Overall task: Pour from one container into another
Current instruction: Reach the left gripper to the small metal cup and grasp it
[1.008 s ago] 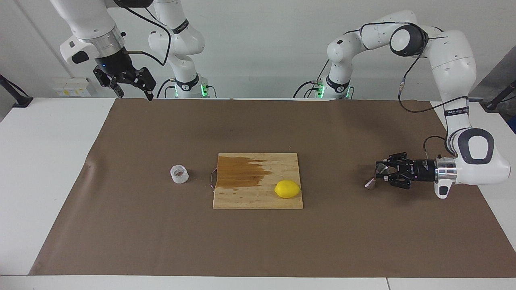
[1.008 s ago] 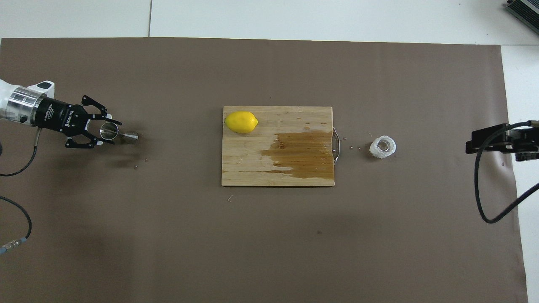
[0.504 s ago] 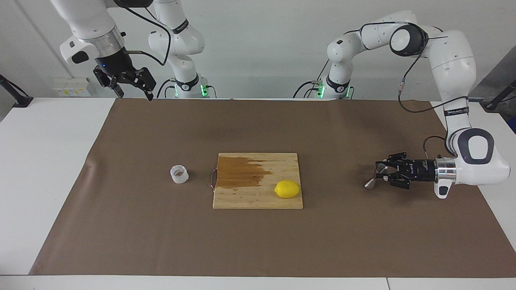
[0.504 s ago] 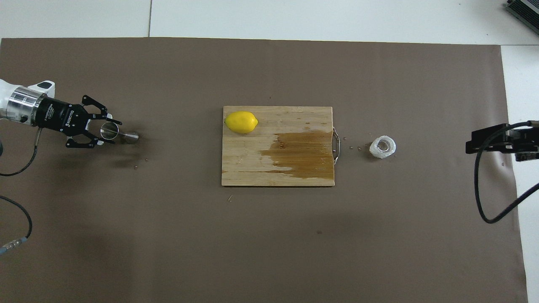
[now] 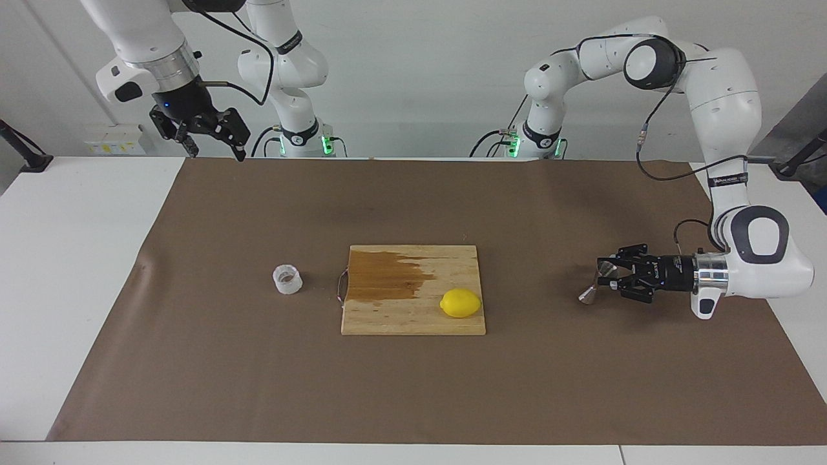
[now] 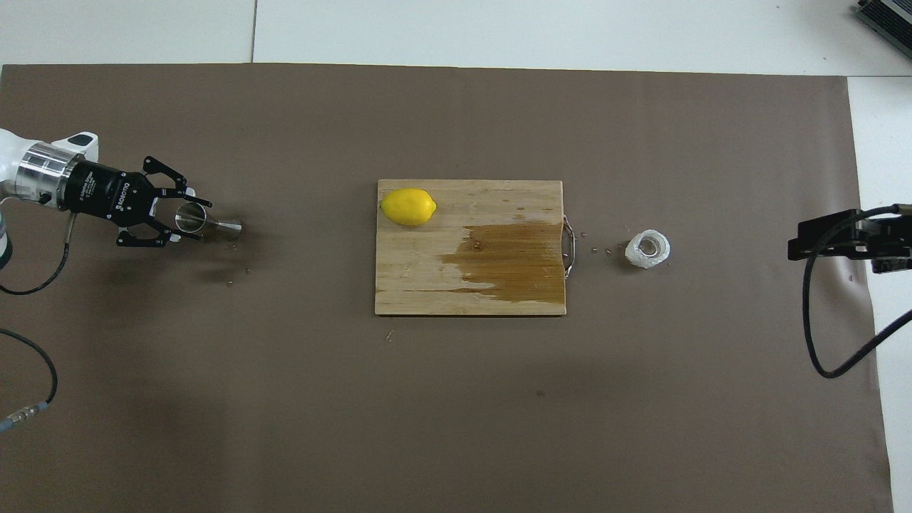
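Clear cup [image 5: 287, 279] upright on bench mat beside cutting board [image 5: 413, 316] handle, contents not discernible. Steel jigger [image 5: 597, 284] tilted, clenched in left gripper [image 5: 610, 279] jaws, well apart from board. Right gripper [image 5: 210, 139] raised, jaws released, waiting.
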Available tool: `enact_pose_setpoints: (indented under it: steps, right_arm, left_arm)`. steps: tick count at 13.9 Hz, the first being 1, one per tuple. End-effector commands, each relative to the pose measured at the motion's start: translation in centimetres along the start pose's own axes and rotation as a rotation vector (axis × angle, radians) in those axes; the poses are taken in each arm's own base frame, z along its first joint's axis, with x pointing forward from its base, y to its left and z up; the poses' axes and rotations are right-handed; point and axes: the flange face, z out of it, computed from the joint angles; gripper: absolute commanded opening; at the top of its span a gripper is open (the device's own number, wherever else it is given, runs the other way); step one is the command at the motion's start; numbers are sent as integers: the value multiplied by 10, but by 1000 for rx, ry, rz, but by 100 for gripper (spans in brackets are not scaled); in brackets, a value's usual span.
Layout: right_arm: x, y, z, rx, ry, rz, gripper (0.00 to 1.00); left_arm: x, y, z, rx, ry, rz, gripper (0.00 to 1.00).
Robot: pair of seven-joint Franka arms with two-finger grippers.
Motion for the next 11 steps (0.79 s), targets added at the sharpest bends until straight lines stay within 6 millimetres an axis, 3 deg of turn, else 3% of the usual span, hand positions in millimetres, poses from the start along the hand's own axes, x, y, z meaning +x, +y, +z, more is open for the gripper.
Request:
enact_pose_setpoints:
  steps: [1,5,8,11]
  right_arm:
    - [-2,1,-5,23,4,18,100]
    - [-2,0,-5,22,3,17,100]
    - [-2,0,-5,22,3,17,100]
    - [-2,0,-5,22,4,17,100]
  left_arm:
    - [-34,10,12,5,-11,-5,0]
    - [-75,14,32,-2,-71,-12,0]
    - [-110,19,68,4,-129,-25,0]
    - [-128,24,103,-43,-131,-62,0]
